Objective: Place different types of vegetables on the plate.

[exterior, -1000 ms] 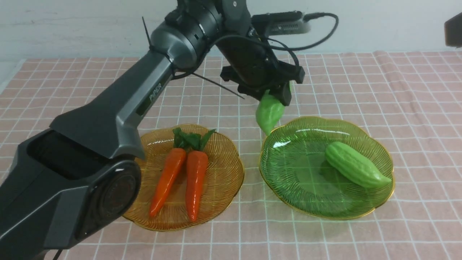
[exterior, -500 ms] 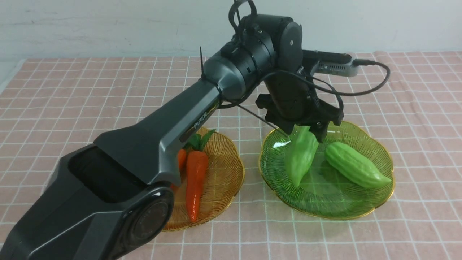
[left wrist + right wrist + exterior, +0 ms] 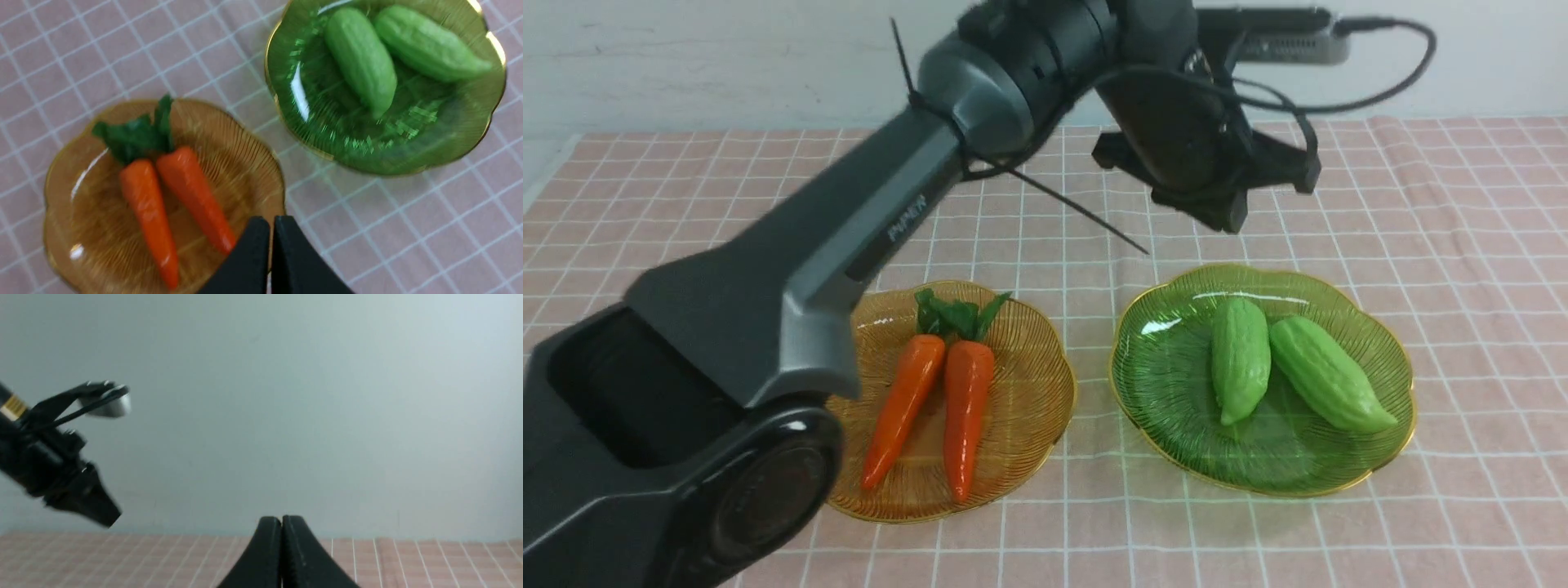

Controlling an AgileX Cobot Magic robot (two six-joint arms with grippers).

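Gourd (image 3: 1240, 359) dropped onto plate (image 3: 1168, 384); wrist view shows left hand (image 3: 270, 223) closed, apparently empty.

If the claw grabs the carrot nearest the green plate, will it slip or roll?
Probably slippery: that carrot looks glossy. Its round, tapered body might roll, though the other carrot and the dished amber plate should stop it.

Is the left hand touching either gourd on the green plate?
Apart. The front view shows the shut left hand up above the green plate, with bare cloth between it and the gourds.
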